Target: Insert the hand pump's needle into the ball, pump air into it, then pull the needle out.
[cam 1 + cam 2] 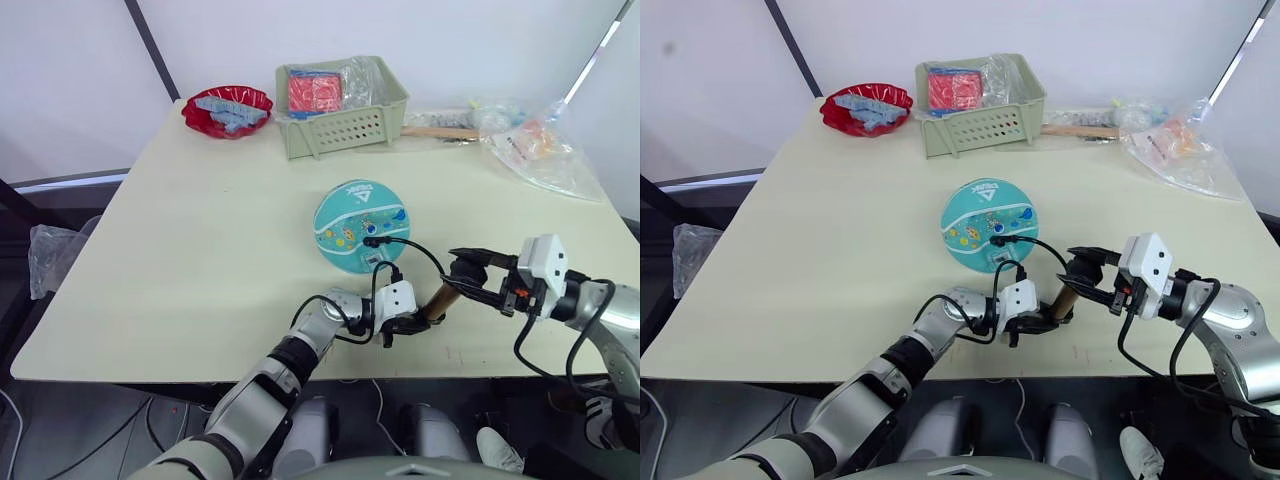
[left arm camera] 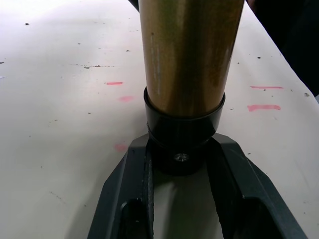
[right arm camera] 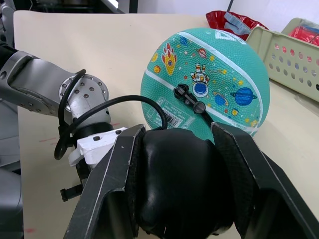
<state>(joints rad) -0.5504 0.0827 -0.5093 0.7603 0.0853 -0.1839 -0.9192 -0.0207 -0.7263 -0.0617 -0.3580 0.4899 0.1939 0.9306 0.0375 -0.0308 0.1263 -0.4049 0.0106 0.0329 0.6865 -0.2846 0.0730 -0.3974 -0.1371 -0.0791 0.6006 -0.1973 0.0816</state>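
The left wrist view showed the left tool (image 2: 182, 169) clamped on the black foot end of the hand pump (image 2: 185, 55), whose gold-bronze barrel rose from the pale surface (image 2: 60, 124), marked with small red dashes. The right wrist view showed the right tool (image 3: 182, 191) clamped on the black T-handle (image 3: 179, 184). Its black fitting put the needle (image 3: 192, 102) at the ball (image 3: 209, 74), a teal ball printed with rockets and planets; writing on it could not be read. The head views placed the ball mid-surface, just beyond both tools. A green basket (image 1: 345, 125) held red packets; a red bowl (image 1: 227, 110) held blue-grey pieces.
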